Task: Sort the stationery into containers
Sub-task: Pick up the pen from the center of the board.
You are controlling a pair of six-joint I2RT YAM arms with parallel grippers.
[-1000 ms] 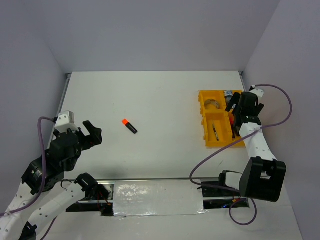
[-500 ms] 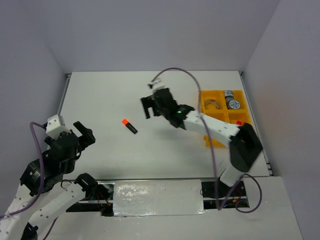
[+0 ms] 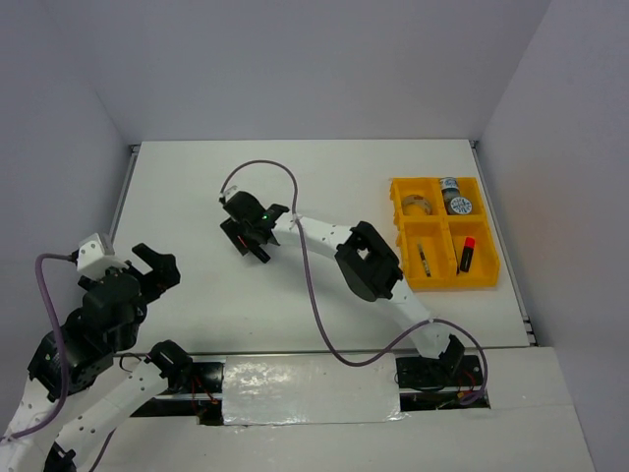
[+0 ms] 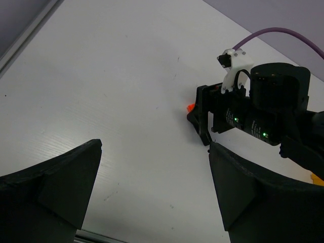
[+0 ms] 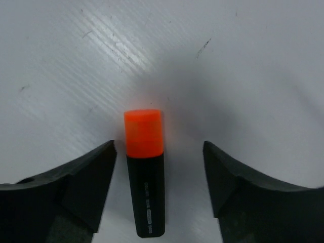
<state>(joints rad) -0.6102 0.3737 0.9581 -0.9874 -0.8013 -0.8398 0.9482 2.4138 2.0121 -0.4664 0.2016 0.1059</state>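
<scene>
The right end effector (image 5: 158, 154) stands open around the orange-capped marker (image 5: 145, 187). One finger (image 5: 81, 187) is on each side with bare counter (image 5: 228, 61) showing in both gaps, so nothing is gripped or touched yet. The marker lies flat, cap pointing away from the wrist, left of the counter's middle and well apart from the yellow tray (image 3: 447, 283) at the far right. The right arm stretches long and low from its base at the near right, elbow bent near the tray. The end effector seems almost down on the counter, though the top view is too small to be sure. The left end effector (image 4: 157, 187) is spread fully wide and empty. The left arm is folded in at the near left corner, wrist raised and aimed at the marker.
</scene>
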